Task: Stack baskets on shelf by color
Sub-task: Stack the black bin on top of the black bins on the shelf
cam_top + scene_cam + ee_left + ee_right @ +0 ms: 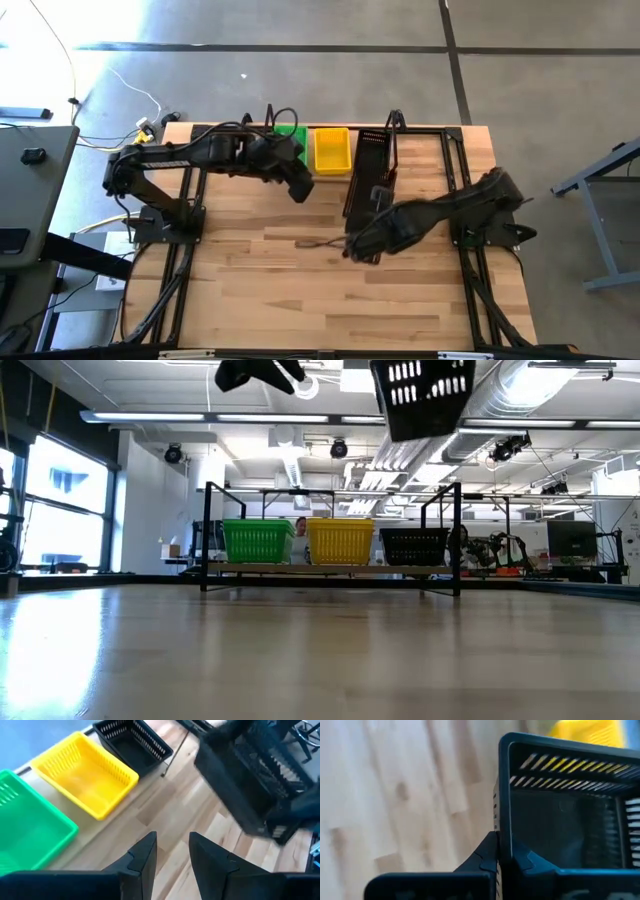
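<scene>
Three baskets stand side by side on the shelf (300, 569) at the table's far edge: green (257, 541), yellow (339, 541), black (414, 546). A second black basket (425, 395) hangs high over the table in front of the shelf's black end, with my right gripper (501, 857) shut on it. My left gripper (172, 852) hovers open and holds nothing, above the table in front of the green basket (30, 830) and the yellow basket (85, 775). In the high view my left gripper (298, 185) is left of the held basket (362, 195). My right gripper pinches the upper rim of one of the black basket's walls (503, 832), near a corner, with one finger outside and one inside the basket. The basket is lifted clear of the table and sits tilted in the hold, its open side toward the wrist camera.
The shelf's black rod frame (425, 131) has upright looped ends (207, 535) at both sides. Bare wooden tabletop (330, 290) stretches from the shelf to the near edge. A person shows in the room behind the shelf.
</scene>
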### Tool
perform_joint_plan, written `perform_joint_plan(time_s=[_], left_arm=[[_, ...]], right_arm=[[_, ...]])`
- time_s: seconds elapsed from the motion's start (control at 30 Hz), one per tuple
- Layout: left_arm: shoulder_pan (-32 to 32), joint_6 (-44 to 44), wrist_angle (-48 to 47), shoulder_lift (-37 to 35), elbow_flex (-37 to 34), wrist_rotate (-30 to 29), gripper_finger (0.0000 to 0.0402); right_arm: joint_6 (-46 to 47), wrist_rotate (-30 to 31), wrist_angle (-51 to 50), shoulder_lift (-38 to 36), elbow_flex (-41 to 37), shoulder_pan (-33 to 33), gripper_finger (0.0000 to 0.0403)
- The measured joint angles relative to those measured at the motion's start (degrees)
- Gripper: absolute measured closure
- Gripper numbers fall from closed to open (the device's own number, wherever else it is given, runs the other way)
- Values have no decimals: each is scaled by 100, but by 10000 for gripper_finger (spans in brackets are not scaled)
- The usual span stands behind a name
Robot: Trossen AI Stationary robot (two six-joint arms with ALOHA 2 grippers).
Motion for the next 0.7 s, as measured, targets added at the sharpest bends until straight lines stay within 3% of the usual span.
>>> perform_joint_plan(time_s=[0.4,0.7], left_arm=[[188,211,2,-282,0,-10,298],[188,363,2,-282,0,8,298]], right_arm=[[-1649,1129,105,-1626,3,-1027,403],[-3101,918,661,-2071,4,-1788,403]])
